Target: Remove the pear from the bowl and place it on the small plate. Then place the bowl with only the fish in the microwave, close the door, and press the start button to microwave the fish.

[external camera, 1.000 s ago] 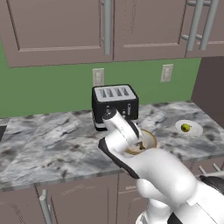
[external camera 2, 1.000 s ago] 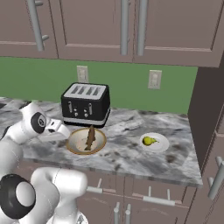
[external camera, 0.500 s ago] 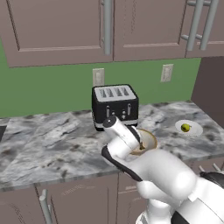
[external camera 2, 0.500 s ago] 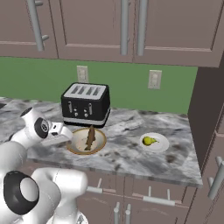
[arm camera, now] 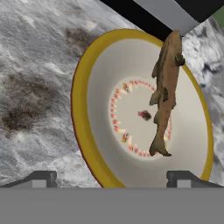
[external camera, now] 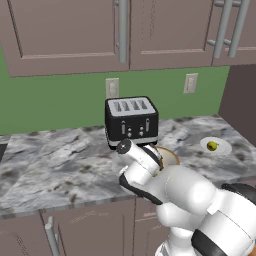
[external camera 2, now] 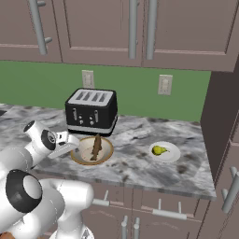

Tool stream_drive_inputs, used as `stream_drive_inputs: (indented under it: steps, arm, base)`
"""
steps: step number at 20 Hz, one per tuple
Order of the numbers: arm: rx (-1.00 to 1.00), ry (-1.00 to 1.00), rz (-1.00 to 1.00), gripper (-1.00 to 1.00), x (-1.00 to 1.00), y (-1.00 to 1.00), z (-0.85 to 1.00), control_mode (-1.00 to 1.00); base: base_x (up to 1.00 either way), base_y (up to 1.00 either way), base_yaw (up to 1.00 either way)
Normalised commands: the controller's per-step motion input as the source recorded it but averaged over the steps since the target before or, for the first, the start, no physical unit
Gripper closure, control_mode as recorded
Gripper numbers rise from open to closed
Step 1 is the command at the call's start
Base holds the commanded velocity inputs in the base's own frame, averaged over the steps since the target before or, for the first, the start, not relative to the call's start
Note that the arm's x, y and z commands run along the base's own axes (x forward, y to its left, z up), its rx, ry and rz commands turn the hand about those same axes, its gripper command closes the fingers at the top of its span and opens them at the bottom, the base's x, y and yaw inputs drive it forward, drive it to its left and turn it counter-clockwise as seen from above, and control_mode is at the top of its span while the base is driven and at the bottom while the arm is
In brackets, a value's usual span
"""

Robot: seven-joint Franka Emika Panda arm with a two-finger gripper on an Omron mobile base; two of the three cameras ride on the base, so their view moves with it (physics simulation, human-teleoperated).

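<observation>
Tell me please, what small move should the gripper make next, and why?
Probably lower the open gripper over the near rim of the bowl and close on it. The pear already lies on the small plate, and only the fish is left in the bowl, so the bowl seems ready to be carried.

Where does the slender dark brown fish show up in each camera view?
Left base view: hidden behind the arm.
Right base view: slender dark brown fish left of centre, in the gold-rimmed bowl.
Hand view: fish right of centre, in the bowl.
Shared landmark: black toaster behind the bowl.
</observation>
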Motion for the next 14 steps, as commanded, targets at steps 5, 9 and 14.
stream_drive_inputs:
  steps: [5,9,14]
  arm:
    - [-0.06,0.0,0.17,-1.0,0.35,-0.02,-0.33,-1.0]
    - [-0.07,0.0,0.15,-1.0,0.25,0.0,-0.29,-1.0]
    - [-0.05,0.0,0.1,-1.0,0.09,-0.11,-0.12,-1.0]
  base:
    - [0.0,0.0,0.0]
    - [0.0,0.0,0.0]
    - [0.0,0.0,0.0]
